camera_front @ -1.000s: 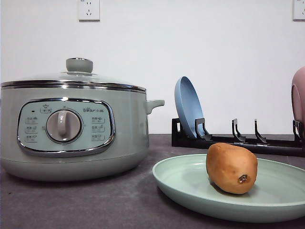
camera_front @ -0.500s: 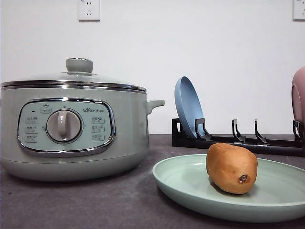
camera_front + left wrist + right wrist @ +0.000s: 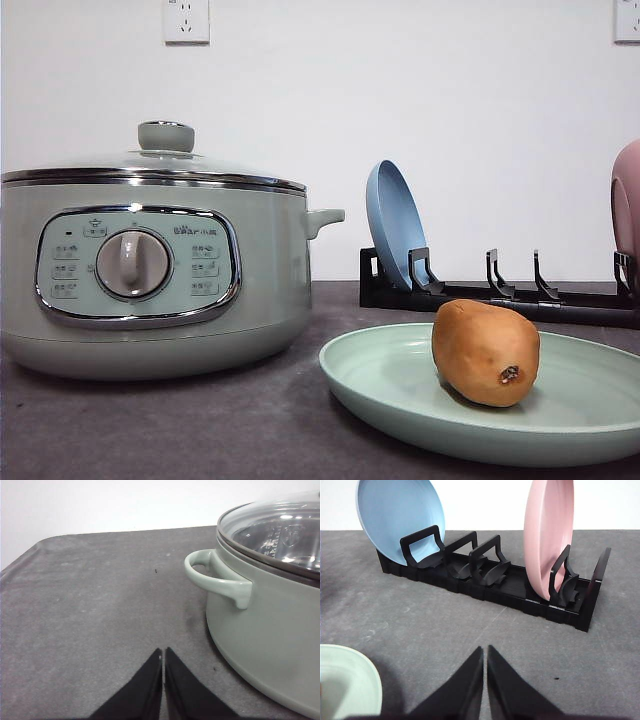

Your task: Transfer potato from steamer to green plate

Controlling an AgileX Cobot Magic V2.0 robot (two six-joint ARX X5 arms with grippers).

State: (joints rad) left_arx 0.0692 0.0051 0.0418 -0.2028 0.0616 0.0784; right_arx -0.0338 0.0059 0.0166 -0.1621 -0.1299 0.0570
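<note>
My left tool is hovering over the grey tabletop with its black fingers pressed together, grasping nothing, just beside the steamer, whose glass lid is sitting in place. My right tool is likewise clenched and empty, facing a black rack that is holding a blue plate and a pink plate on edge. The potato is lying on the green plate, right of the steamer, dark spot facing forward
</note>
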